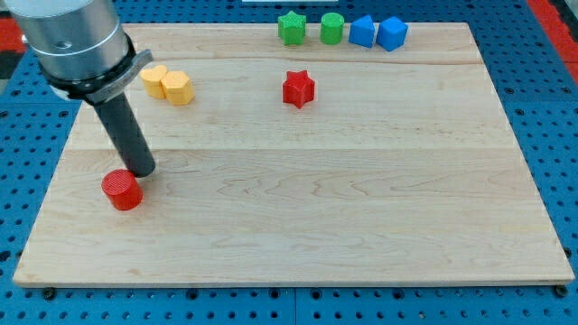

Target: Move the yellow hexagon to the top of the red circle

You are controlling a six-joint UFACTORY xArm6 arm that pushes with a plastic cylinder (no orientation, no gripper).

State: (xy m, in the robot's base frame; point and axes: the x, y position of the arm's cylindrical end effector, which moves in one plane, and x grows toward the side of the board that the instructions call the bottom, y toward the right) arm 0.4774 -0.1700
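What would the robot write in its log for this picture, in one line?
my tip: touching red circle block, upper right | yellow hexagon block: view's upper left, not yet moved

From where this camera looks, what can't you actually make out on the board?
- Arm's upper part: cut off by the view's top left corner.
- My tip: whether it touches the red circle is unclear.
- Yellow heart: partly hidden behind the yellow hexagon and the arm's collar.
- Two blue blocks: shapes too small to tell.
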